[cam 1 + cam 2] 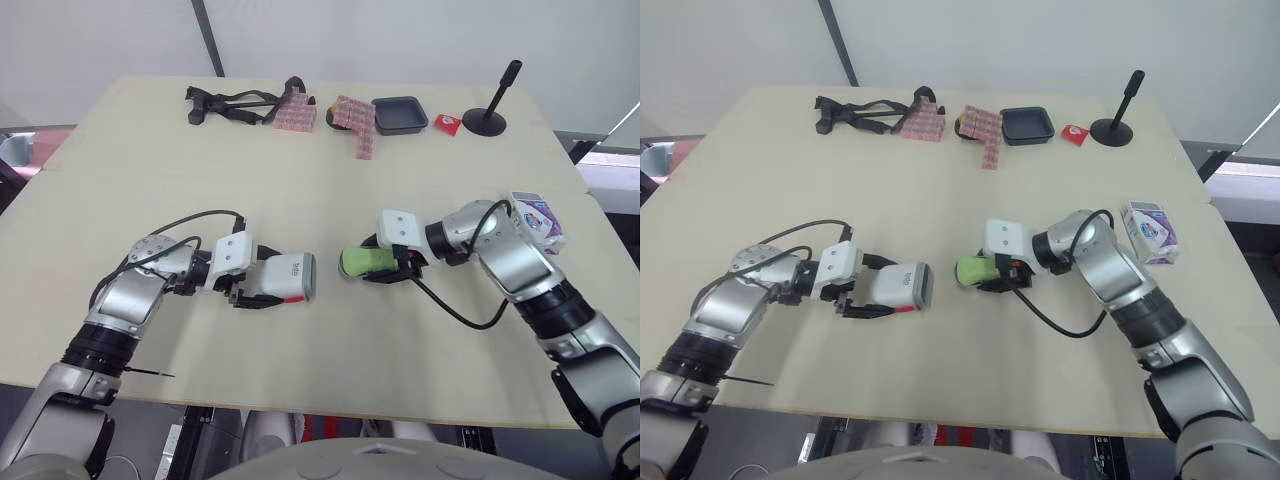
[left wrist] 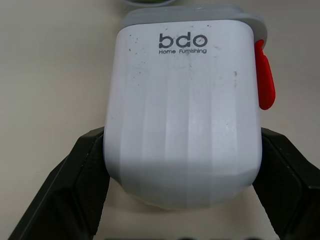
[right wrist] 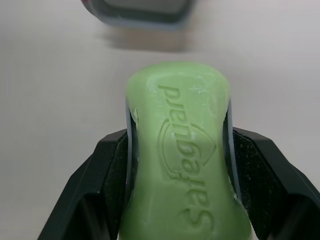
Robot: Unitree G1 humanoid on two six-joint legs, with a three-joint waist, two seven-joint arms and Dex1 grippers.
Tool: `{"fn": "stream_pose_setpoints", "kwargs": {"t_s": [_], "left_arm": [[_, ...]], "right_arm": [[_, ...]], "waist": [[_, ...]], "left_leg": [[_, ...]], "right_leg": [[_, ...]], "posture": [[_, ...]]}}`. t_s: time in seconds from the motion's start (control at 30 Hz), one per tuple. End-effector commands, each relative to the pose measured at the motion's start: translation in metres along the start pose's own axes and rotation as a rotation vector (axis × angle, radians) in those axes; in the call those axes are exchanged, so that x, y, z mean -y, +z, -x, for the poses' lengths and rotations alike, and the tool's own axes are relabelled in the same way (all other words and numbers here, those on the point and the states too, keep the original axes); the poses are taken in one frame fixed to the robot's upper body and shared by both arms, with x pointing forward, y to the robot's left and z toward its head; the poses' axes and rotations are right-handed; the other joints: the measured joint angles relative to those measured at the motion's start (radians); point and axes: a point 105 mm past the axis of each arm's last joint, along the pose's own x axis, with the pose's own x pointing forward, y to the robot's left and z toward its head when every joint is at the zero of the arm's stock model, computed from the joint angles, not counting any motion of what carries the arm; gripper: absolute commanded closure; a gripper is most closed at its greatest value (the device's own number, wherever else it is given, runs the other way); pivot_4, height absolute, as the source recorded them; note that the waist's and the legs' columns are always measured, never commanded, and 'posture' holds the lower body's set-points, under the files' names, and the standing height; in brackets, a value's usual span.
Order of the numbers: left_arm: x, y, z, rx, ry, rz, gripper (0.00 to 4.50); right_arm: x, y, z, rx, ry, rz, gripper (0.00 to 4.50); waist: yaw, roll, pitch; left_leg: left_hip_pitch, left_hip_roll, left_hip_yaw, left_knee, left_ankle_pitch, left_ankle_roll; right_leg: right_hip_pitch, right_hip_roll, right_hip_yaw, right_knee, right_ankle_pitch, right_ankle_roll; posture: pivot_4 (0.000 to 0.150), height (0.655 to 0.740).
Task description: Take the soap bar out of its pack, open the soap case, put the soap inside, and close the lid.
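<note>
Clamping the white soap case (image 1: 290,277) by its sides, the left pincer (image 1: 258,282) holds it at the middle of the worktop (image 1: 330,180). Opposite, the right pincer (image 1: 378,265) is clamped on the green soap bar (image 3: 187,150), near the case's end.

I have the left arm low with its elbow out, forearm reaching inward. The left gripper (image 1: 262,285) has both fingers (image 2: 80,170) clamped on the soap case (image 1: 290,277). The right arm bends in to mirror it. The right gripper (image 1: 375,266) faces the left one and pinches the soap (image 1: 356,262) on both sides.
</note>
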Motion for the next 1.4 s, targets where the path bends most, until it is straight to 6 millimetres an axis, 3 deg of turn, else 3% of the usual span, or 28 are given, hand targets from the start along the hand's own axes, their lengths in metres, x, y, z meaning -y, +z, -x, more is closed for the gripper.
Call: {"fn": "stream_pose_setpoints", "kwargs": {"t_s": [0.03,0.87,1.4], "left_arm": [[-0.006,0.013,-0.003,0.023,0.015,-0.026,0.85],[0.001,0.026,-0.028,0.103,-0.005,-0.103,0.85],[0.002,0.028,-0.035,0.117,-0.008,-0.101,0.85]], "right_arm": [[-0.004,0.018,0.012,0.032,-0.013,0.032,1.95],[-0.015,0.022,0.002,-0.073,0.062,-0.060,1.95],[-0.006,0.035,-0.009,-0.127,0.035,-0.029,1.95]], "waist": [[0.000,0.000,0.000],[0.011,0.000,0.000],[0.012,0.000,0.000]], "left_leg": [[0.000,0.000,0.000,0.000,0.000,0.000],[0.000,0.000,0.000,0.000,0.000,0.000],[0.001,0.000,0.000,0.000,0.000,0.000]], "right_leg": [[0.000,0.000,0.000,0.000,0.000,0.000],[0.000,0.000,0.002,0.000,0.000,0.000],[0.000,0.000,0.002,0.001,0.000,0.000]], "posture": [[0.150,0.7400],[0.150,0.7400],[0.150,0.7400]]}}
